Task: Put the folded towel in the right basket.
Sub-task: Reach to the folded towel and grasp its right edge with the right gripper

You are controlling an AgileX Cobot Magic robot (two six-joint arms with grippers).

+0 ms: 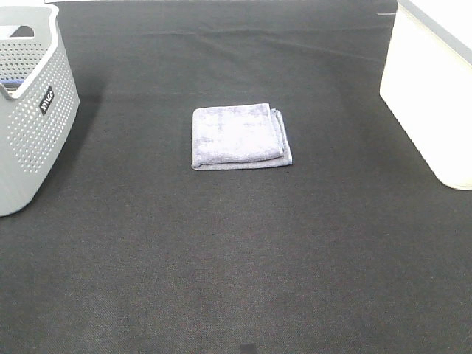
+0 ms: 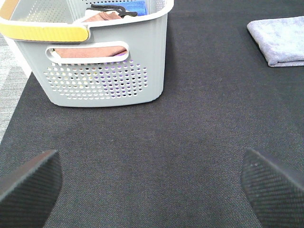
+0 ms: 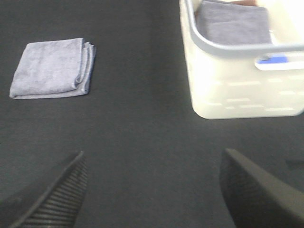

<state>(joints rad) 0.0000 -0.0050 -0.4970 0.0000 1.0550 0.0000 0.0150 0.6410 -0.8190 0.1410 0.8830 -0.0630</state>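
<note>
A folded grey-lavender towel (image 1: 240, 136) lies flat on the black mat in the middle of the table. It also shows in the left wrist view (image 2: 280, 39) and in the right wrist view (image 3: 52, 69). The right basket (image 1: 431, 88) is cream-white and stands at the right edge; in the right wrist view (image 3: 242, 90) it holds a grey folded towel. My left gripper (image 2: 152, 190) is open and empty, low over the mat near the grey basket. My right gripper (image 3: 156, 194) is open and empty, between the towel and the right basket. Neither gripper shows in the exterior view.
A grey perforated basket (image 1: 29, 110) stands at the left edge; in the left wrist view (image 2: 104, 71) it holds pink and blue cloths and has a yellow handle. The black mat (image 1: 236, 258) covers the table.
</note>
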